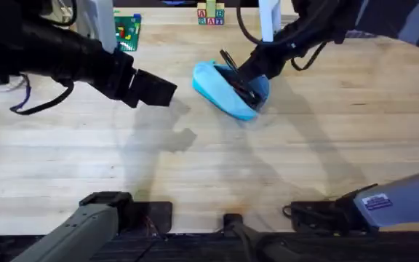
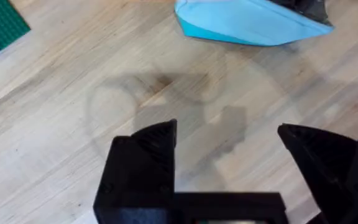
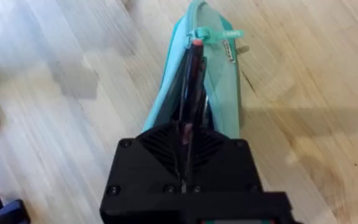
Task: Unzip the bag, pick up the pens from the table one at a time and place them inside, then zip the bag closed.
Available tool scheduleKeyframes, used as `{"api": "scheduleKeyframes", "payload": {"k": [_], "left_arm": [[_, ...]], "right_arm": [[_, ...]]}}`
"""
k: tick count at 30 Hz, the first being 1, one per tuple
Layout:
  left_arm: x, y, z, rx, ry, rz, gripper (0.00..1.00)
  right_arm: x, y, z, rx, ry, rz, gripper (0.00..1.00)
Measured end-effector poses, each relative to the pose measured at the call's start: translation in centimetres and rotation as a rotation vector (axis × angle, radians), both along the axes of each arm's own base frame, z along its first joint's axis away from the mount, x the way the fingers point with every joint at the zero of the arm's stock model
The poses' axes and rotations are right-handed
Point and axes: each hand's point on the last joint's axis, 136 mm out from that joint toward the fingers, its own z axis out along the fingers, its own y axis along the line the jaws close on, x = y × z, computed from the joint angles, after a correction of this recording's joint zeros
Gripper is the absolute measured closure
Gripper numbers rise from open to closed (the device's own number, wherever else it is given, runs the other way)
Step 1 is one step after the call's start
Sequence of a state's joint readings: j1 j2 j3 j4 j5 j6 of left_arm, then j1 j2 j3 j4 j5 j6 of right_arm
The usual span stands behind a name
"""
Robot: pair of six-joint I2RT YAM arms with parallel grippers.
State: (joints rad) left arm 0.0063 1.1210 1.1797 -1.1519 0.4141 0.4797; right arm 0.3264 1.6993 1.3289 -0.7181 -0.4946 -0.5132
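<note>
Soft sky-blue fabric forms the bag (image 1: 228,89), which lies on the far middle of the wooden table (image 1: 282,167) with its zipper open and its teal pull (image 3: 213,35) at the far end of the opening. The pouch is judged light and limp, likely to slide or fold under a sideways push; it is best taken by the pull tab or steadied at one end. The right gripper (image 1: 247,71) is set over the open mouth, its jaws closed on a thin dark pen (image 3: 189,93) that points into the opening, among other pens already inside. The pen is judged rigid, smooth and prone to slipping in a narrow pinch. The left gripper (image 2: 229,146) hovers above bare wood near the bag, apart from it, its jaws spread wide and holding nothing. A green building plate (image 1: 126,30) and letter blocks (image 1: 211,14) stand at the far edge, well apart from the work. Nothing stands between the left gripper and the bag.
</note>
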Motion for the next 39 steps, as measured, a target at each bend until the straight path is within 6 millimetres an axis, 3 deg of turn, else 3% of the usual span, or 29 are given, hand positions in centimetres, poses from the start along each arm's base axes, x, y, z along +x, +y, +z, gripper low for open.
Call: {"api": "scheduleKeyframes", "payload": {"k": [14, 26, 39], "left_arm": [[0.0, 0.0, 0.0, 0.000, 0.001, 0.000, 0.005], [-0.2, 0.0, -0.1, 0.000, 0.012, 0.000, 0.006], [-0.2, 0.0, -0.1, 0.000, 0.012, 0.000, 0.006]], "right_arm": [[-0.9, 0.7, -0.3, -0.020, -0.008, 0.059, 0.968], [-0.8, 0.0, -3.9, -0.089, 0.063, 0.046, 0.968], [-0.8, 0.0, -4.2, -0.094, 0.068, 0.045, 0.968]]}}
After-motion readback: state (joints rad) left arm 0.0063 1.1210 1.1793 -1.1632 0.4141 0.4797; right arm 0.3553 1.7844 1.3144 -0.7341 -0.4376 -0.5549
